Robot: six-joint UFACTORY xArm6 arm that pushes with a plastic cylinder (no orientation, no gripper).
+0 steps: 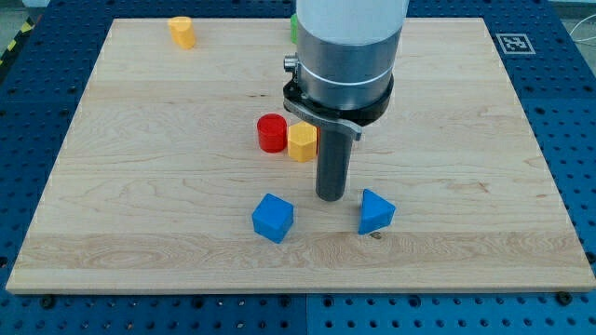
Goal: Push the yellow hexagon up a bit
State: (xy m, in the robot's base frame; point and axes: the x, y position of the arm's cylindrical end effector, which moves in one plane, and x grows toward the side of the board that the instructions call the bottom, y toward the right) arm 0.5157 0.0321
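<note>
Here my tip (331, 197) rests on the wooden board (140, 214), just below and to the view's right of the yellow hexagon (302, 143) — near it, though whether they touch I cannot tell. The arm ends in a bare rod, with no pincer to open or close. A red cylinder (271, 133) sits against the hexagon's left side. Below lie a blue cube (273, 218) and another blue block (376, 211), flanking the tip. A yellow block (182, 32) stands far off at top left — a green sliver (293, 27) peeks beside the arm.
</note>
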